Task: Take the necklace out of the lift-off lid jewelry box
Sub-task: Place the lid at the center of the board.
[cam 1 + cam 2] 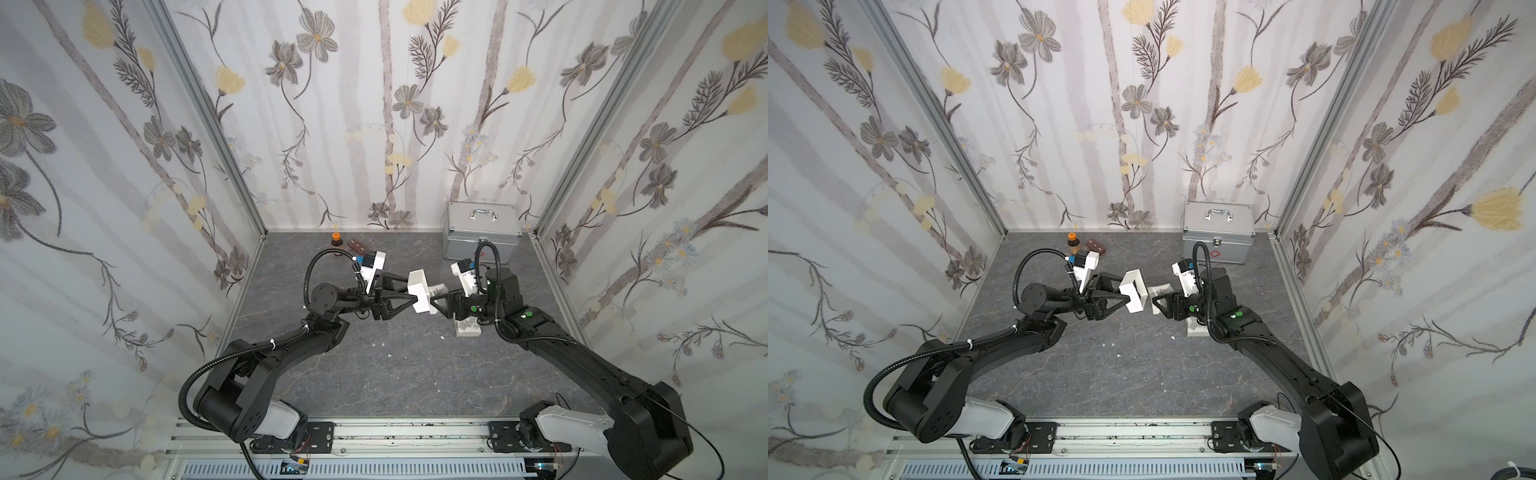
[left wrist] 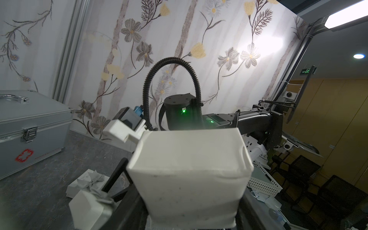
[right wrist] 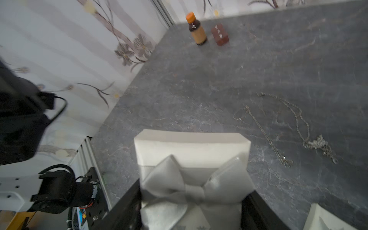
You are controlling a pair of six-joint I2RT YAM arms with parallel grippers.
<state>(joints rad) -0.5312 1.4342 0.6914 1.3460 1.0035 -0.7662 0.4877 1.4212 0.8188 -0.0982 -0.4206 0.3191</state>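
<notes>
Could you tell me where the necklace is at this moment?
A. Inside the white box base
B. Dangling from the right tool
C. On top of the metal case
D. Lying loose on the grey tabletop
D: the right wrist view shows the thin silvery necklace spread out on the grey tabletop, apart from the bow-topped lid.

2 black arms [image 1: 291, 345] | white base links [image 1: 282, 419] | ribbed black cables [image 1: 309, 270] | green LEDs [image 2: 184, 110]
</notes>
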